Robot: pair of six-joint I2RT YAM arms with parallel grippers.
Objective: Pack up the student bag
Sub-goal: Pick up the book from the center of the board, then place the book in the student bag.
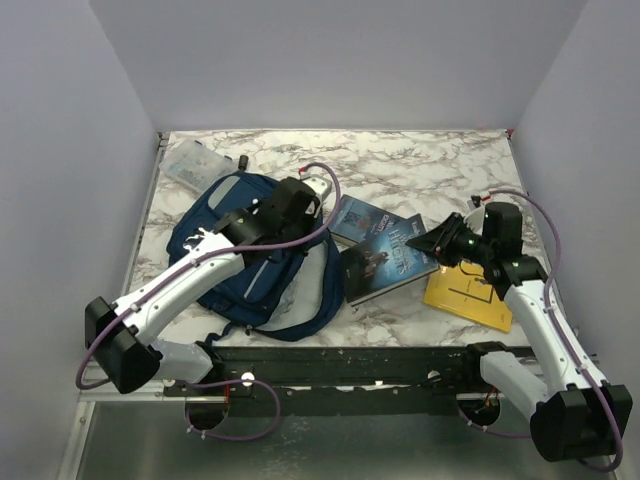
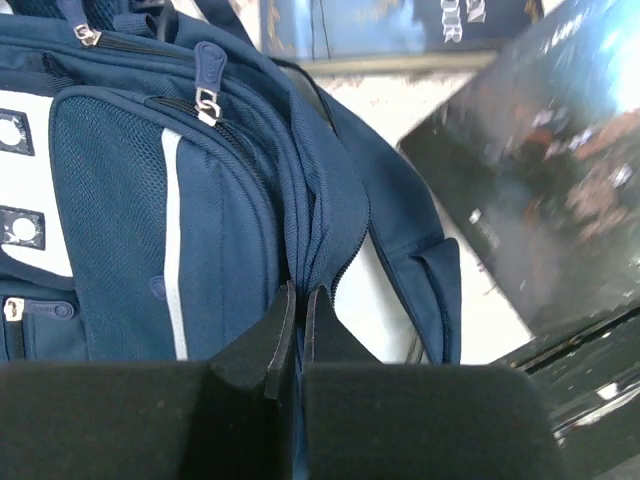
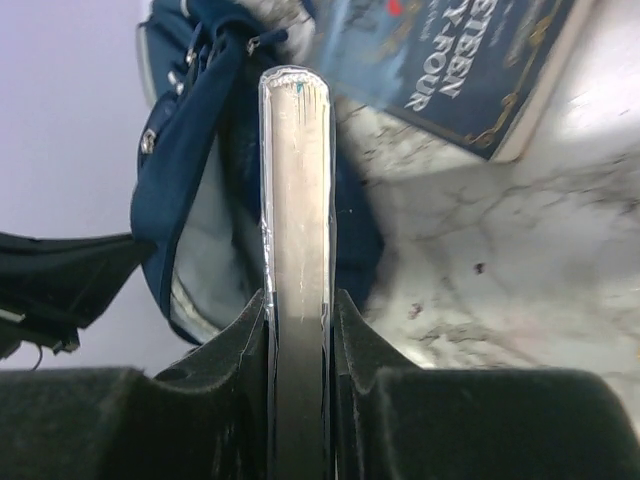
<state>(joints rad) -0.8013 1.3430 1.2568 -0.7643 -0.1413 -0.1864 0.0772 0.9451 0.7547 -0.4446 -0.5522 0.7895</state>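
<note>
The navy student bag [image 1: 240, 255] lies on the left of the marble table. My left gripper [image 1: 300, 215] reaches over it and is shut on the fabric edge by the main zip opening [image 2: 297, 295]; the bag's pale lining [image 2: 385, 300] shows beside the fingers. My right gripper [image 1: 428, 240] is shut on a dark book [image 1: 385, 262], which slopes toward the bag. In the right wrist view the book [image 3: 297, 180] is edge-on between the fingers, pointing at the bag [image 3: 190, 150].
A blue book [image 1: 362, 218] lies under the dark one, also in the right wrist view [image 3: 455, 70]. A yellow notebook [image 1: 465, 295] lies near the right arm. A clear plastic box [image 1: 195, 165] sits at the back left. Walls enclose three sides.
</note>
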